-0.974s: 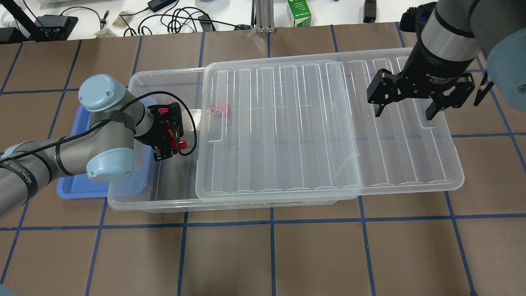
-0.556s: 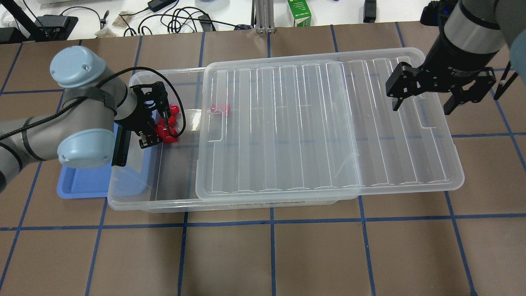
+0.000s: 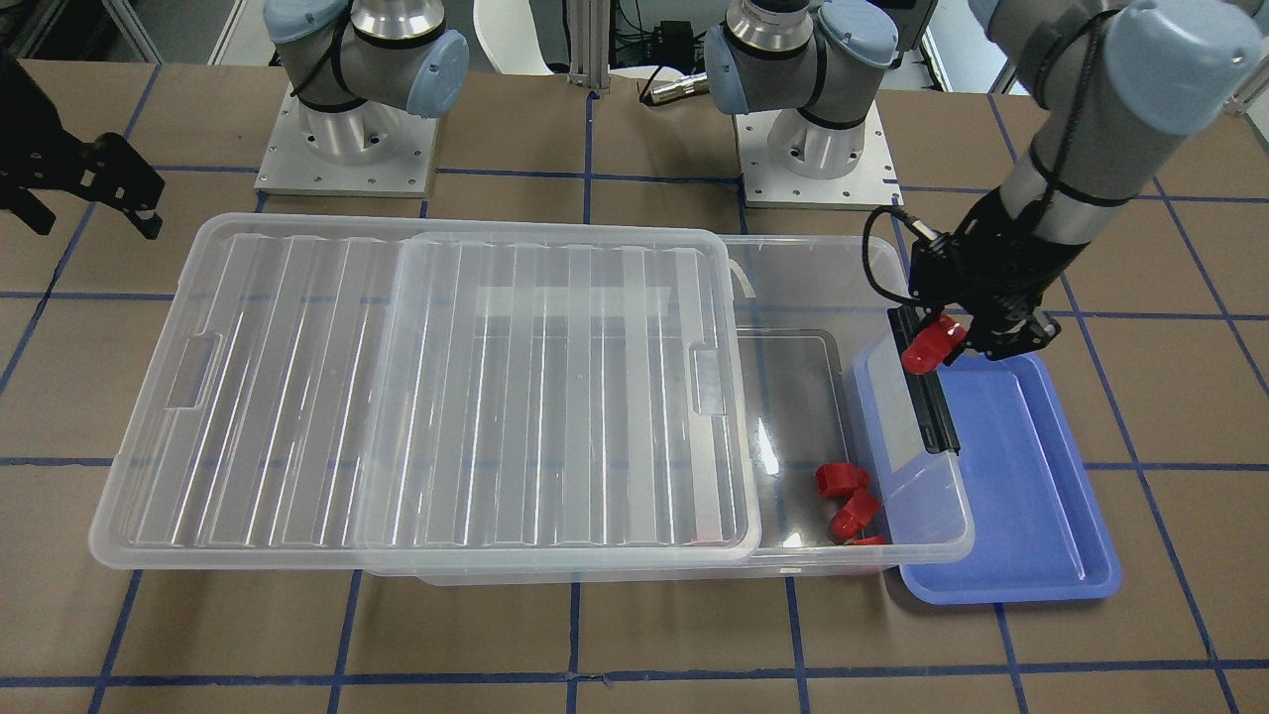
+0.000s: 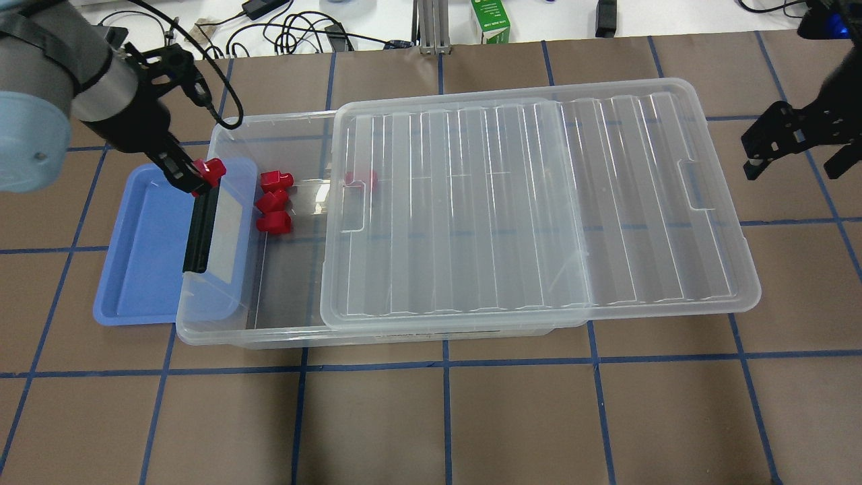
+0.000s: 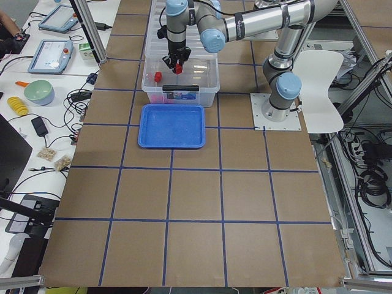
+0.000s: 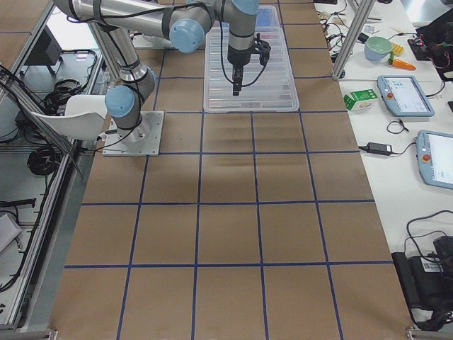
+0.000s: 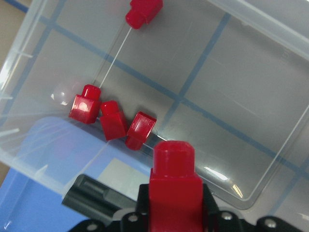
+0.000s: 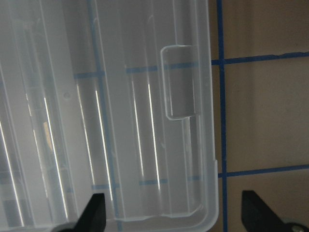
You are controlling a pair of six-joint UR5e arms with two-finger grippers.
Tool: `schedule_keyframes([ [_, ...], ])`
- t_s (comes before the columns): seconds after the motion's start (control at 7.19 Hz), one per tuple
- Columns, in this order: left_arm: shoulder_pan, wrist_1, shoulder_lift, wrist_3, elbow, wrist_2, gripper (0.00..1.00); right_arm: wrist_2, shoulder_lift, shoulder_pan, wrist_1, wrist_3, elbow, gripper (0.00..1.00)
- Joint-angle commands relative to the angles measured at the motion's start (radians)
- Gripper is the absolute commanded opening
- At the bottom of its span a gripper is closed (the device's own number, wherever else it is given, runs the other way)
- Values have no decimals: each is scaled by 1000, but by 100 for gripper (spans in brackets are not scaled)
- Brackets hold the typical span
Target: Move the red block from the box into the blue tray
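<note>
My left gripper (image 4: 201,178) is shut on a red block (image 4: 214,168) and holds it above the box's open left end, over the black latch (image 4: 200,232), at the edge of the blue tray (image 4: 145,269). The block also shows in the left wrist view (image 7: 174,179) and the front view (image 3: 932,342). The clear box (image 4: 269,335) has its ribbed lid (image 4: 539,202) slid to the right. Three red blocks (image 4: 273,202) lie inside it, and one more (image 4: 361,178) lies under the lid. My right gripper (image 4: 794,165) is open and empty, beyond the lid's right end.
The blue tray (image 3: 1031,496) holds nothing and is partly under the box's end. Cables and a green carton (image 4: 489,20) lie past the table's far edge. The arm bases (image 3: 347,149) stand on the near side of the box.
My left gripper has risen out of the box holding a red block and moved left toward the tray. My right gripper has drawn back to the right, off the lid.
</note>
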Motion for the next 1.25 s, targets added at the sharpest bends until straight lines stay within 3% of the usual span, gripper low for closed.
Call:
schedule_keyframes([
  [0.0, 182, -83, 43, -10, 8, -6, 0, 1, 48, -82, -42, -109, 2, 100],
  [0.28, 338, -77, 20, -2, -3, -11, 0, 7, 153, -85, -145, -143, 4, 100],
  [0.42, 370, -63, -29, -8, -24, -96, 0, 10, 199, -85, -163, -143, 5, 100],
  [0.83, 375, 221, -159, -10, -165, -108, 0, 19, 224, -76, -173, -135, 47, 100],
  [1.11, 375, 285, -198, -54, -199, -114, 0, 53, 226, -73, -185, -129, 79, 100],
])
